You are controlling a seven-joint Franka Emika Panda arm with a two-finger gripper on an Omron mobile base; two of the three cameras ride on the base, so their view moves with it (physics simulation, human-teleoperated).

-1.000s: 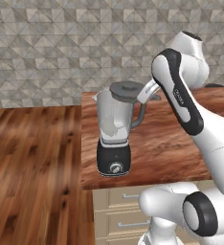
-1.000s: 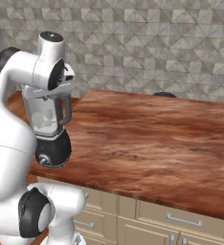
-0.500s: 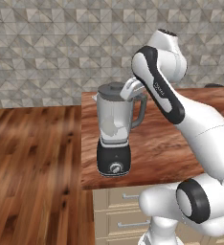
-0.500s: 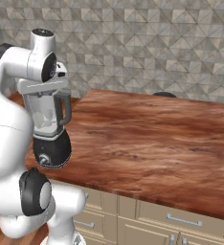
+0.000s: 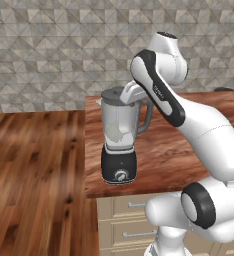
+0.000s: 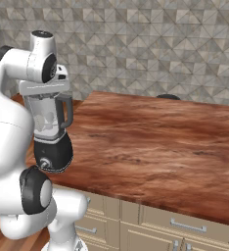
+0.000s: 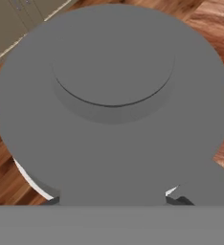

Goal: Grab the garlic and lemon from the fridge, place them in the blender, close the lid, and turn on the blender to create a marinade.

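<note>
Grey lid looks like light stiff plastic, so the rim on the handle side's the spot to grab. Gripper sits at the lid's edge, can't tell whether it's actually holding

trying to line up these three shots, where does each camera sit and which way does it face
Left base view: behind the arm on its left, looking forward and down at the blender on the counter; the white arm rises from the lower right.
Right base view: behind on its right, facing the same counter; the arm rises from the lower left.
Hand view: on the hand, looking straight down onto the lid.
Shared: both base views show the blender, with the lid on the jar.
</note>
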